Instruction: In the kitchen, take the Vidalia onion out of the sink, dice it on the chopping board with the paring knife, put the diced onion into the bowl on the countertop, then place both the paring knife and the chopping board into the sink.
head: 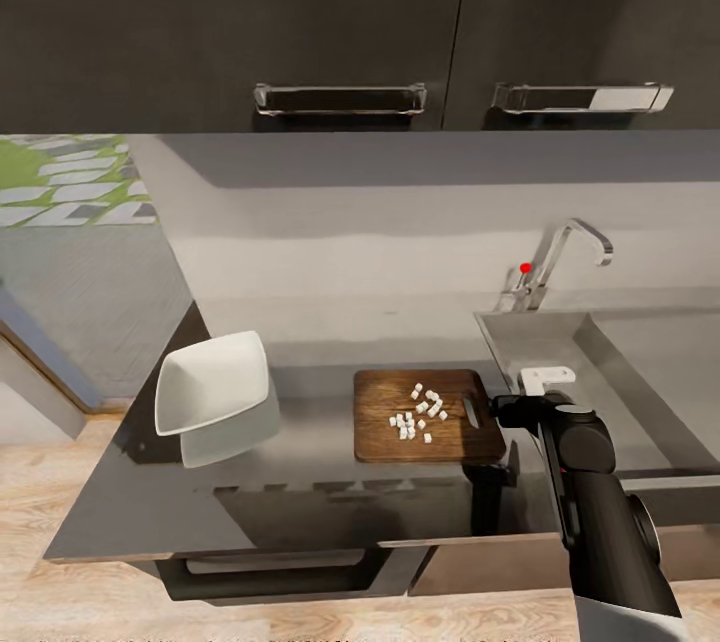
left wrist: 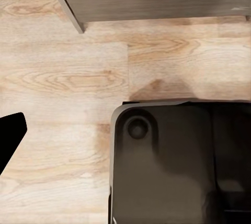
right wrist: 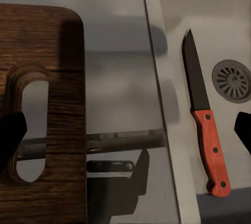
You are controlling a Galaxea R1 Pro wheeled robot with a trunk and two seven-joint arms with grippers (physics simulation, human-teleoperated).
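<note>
The chopping board lies on the grey countertop, its handle slot toward the sink. Several small white diced onion pieces sit on the board. The white bowl stands left of it, holding nothing I can see. My right gripper hovers open over the board's slotted end and the sink's edge. In the right wrist view the board is at one side, and the paring knife lies flat in the basin beside the drain. My right gripper holds nothing.
A chrome tap with a red knob stands behind the sink. Dark wall cabinets hang above the counter. The left wrist view looks down on the wooden floor and the robot's dark base, with one dark fingertip at the edge.
</note>
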